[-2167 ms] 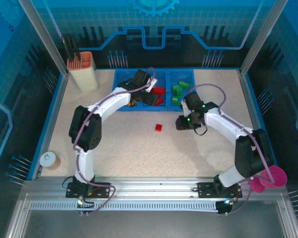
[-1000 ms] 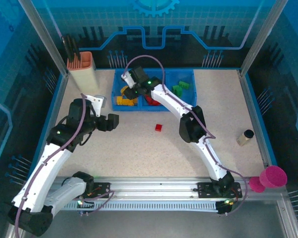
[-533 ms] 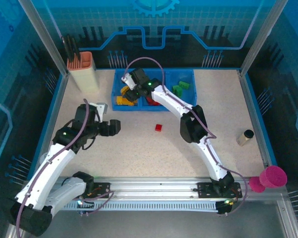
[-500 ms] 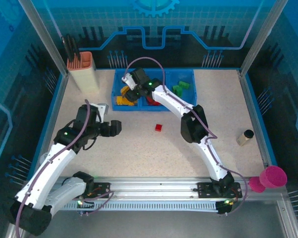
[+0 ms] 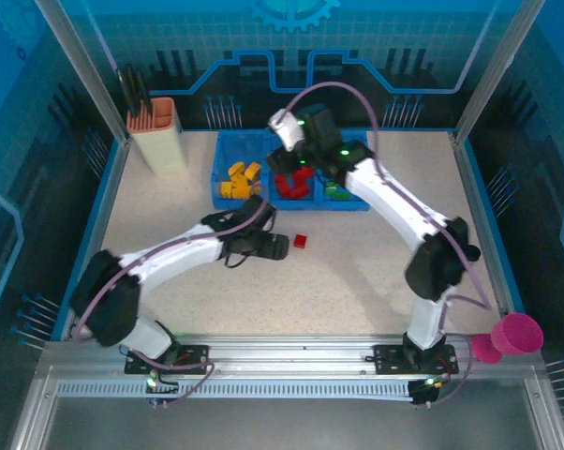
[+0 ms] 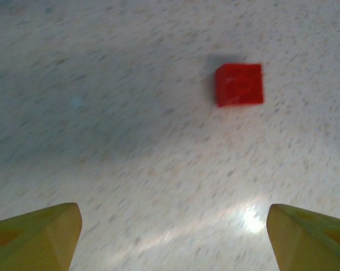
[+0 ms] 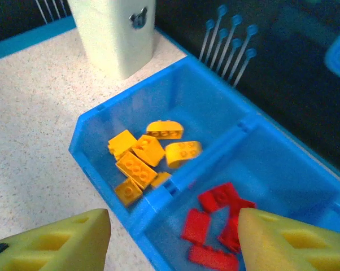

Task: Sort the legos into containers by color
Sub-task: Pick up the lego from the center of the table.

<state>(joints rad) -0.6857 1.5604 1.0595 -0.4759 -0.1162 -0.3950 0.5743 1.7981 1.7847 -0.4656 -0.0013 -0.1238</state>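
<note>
Red lego (image 6: 239, 84) lies ahead of the left fingers (image 6: 37, 237) (spread wide), untouched.

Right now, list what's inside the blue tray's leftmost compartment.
Several yellow-orange bricks, some overlapping, lie on the compartment's blue floor; no red or green. Anything beneath the piled ones is covered.

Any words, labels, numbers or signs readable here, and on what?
No words or numbers can be read.
On the tall beige plastic holder, a small dark mark, too blurred to read.
On the blue back panel, a gear emblem, no lettering.
</note>
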